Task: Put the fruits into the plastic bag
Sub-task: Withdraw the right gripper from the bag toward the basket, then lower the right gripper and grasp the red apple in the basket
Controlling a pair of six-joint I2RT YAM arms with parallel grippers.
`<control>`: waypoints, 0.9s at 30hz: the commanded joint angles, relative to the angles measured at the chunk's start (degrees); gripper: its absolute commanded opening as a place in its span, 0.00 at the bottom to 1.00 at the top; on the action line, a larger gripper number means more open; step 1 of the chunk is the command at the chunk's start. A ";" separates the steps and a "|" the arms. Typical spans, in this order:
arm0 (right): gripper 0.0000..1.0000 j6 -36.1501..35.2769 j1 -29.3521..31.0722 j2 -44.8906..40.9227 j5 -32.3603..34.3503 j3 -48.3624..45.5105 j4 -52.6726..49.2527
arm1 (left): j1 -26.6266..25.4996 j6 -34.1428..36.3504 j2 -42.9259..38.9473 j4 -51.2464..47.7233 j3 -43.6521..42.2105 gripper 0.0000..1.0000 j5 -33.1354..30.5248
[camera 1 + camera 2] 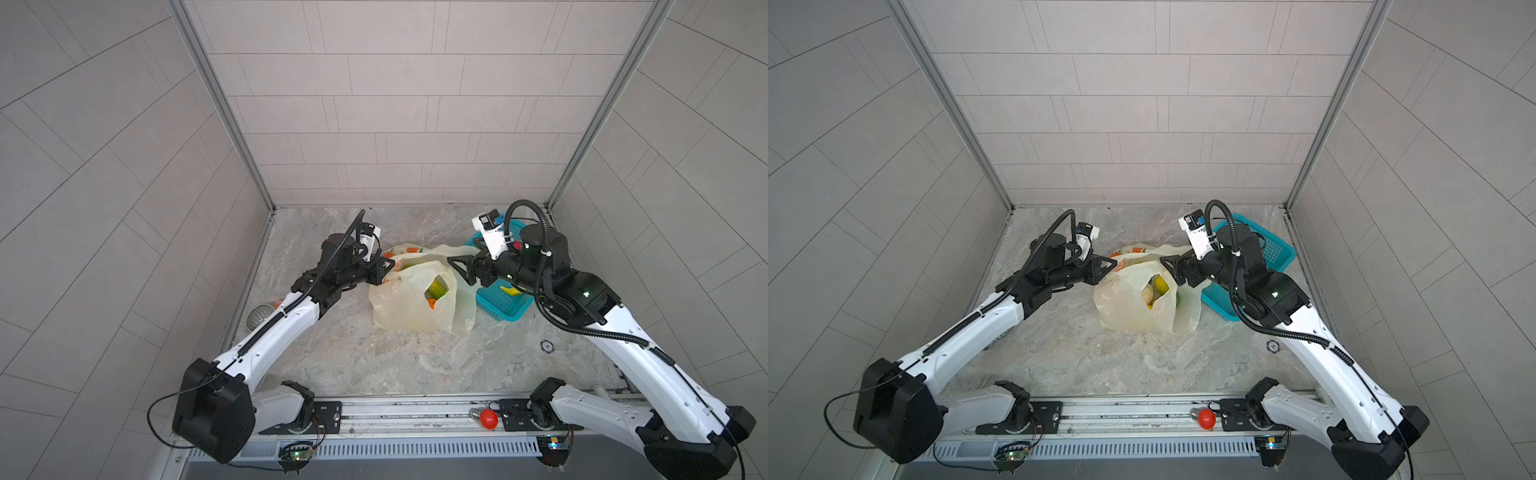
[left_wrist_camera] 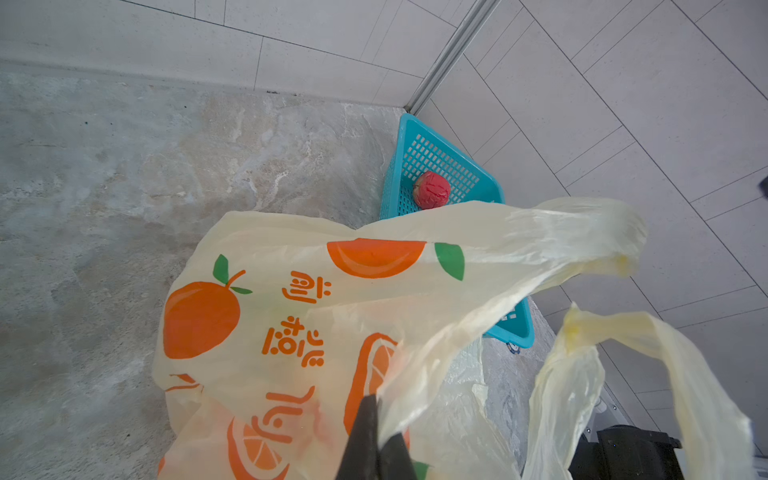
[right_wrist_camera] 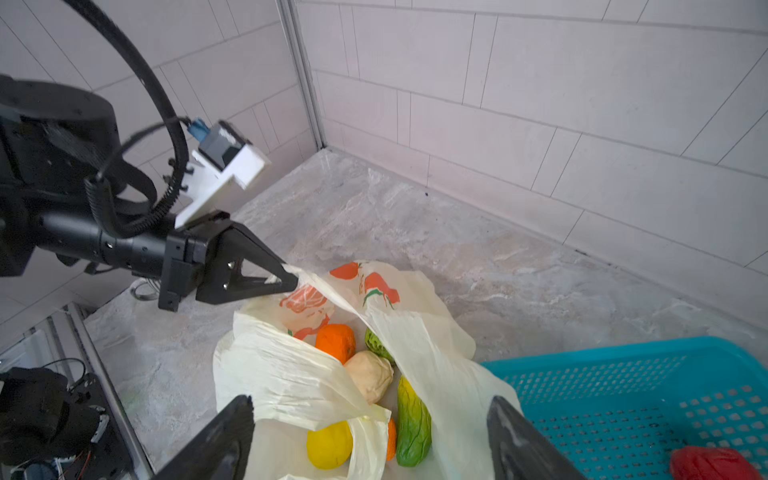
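Left gripper clamps the plastic bag rim in both top views, holding that edge up. Right gripper is spread wide and empty above the bag mouth. Bag sits mid-table, teal basket just beside it on the right, yellow banana in basket.

Left wrist: closed fingertips pinch the printed film; bumpy red ball lies in basket.

Right wrist: parted fingers flank the opening. Inside the bag: orange fruit, whitish fruit, green oblong, yellow lemon, bumpy green ball.
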 commanded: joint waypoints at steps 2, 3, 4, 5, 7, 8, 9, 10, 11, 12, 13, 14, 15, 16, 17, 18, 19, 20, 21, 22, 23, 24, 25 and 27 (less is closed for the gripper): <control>0.86 2.77 -3.76 2.72 9.29 3.37 3.00 | 0.21 0.14 -0.25 1.24 -0.17 0.00 0.04; 0.86 4.61 -5.88 4.22 12.42 4.09 3.02 | 0.26 0.14 -0.38 1.25 -0.25 0.00 -0.06; 0.86 7.09 -8.33 5.85 15.53 4.74 2.74 | 0.25 0.10 -0.55 1.27 -0.29 0.00 -0.09; 0.86 9.36 -10.40 7.44 18.73 5.11 2.38 | 0.26 0.09 -0.66 1.24 -0.35 0.00 -0.14; 0.86 14.33 -15.24 10.90 22.13 5.24 1.49 | 0.23 0.18 -0.92 1.22 -0.35 0.00 -0.17; 0.86 16.83 -17.54 12.87 23.61 4.94 1.06 | 0.26 0.22 -0.89 1.14 -0.39 0.00 -0.20; 0.86 18.96 -19.81 14.83 23.58 4.20 1.19 | 0.26 0.33 -0.96 1.18 -0.33 0.00 -0.19; 0.86 20.74 -21.61 16.50 23.18 3.59 1.30 | 0.23 0.31 -0.94 1.22 -0.34 0.00 -0.25; 0.86 23.34 -23.88 18.50 22.29 2.81 1.31 | 0.20 0.44 -0.99 1.19 -0.40 0.00 -0.18; 0.85 25.60 -25.91 20.24 21.01 1.76 1.95 | 0.26 0.44 -0.98 1.29 -0.46 0.00 -0.27; 0.85 27.32 -27.44 21.66 20.20 0.74 2.99 | 0.25 0.46 -1.00 1.35 -0.48 0.00 -0.27; 0.85 28.83 -28.74 23.23 19.65 -0.04 3.90 | 0.25 0.46 -0.85 1.50 -0.56 0.00 -0.22; 0.84 29.38 -29.89 25.01 19.51 -0.46 4.94 | 0.25 0.45 -0.66 1.59 -0.51 0.00 -0.22; 0.84 29.36 -30.60 26.78 19.90 -0.29 5.54 | 0.24 0.25 -0.49 1.86 -0.64 0.00 -0.03; 0.84 29.11 -31.14 28.15 20.06 0.22 5.70 | 0.24 0.26 -0.40 1.98 -0.65 0.00 0.12; 0.84 28.84 -31.88 30.25 19.59 1.20 5.55 | 0.25 0.27 -0.23 2.16 -0.72 0.00 0.16; 0.84 28.64 -32.69 32.47 18.55 2.23 5.40 | 0.26 0.18 -0.10 2.28 -0.84 0.00 0.17; 0.84 28.56 -33.37 34.28 17.72 3.22 4.99 | 0.25 0.16 -0.02 2.38 -0.84 0.00 0.17; 0.84 28.30 -34.07 36.31 16.84 4.33 4.38 | 0.27 0.18 -0.03 2.55 -0.95 0.00 0.17; 0.84 27.72 -34.73 38.20 15.90 5.44 3.85 | 0.30 0.20 0.03 2.62 -1.02 0.00 0.17; 0.84 27.46 -35.03 39.64 15.45 6.24 3.37 | 0.23 0.27 -0.05 2.53 -1.03 0.00 0.13; 0.84 27.16 -35.50 41.15 14.99 7.01 2.86 | 0.25 0.27 -0.05 2.45 -1.05 0.00 0.25; 0.84 27.14 -35.88 42.40 14.82 7.54 2.50 | 0.25 0.48 -0.10 2.40 -1.05 0.00 0.21; 0.84 27.12 -36.58 44.26 14.98 8.07 2.27 | 0.24 0.48 -0.06 2.37 -1.03 0.00 0.23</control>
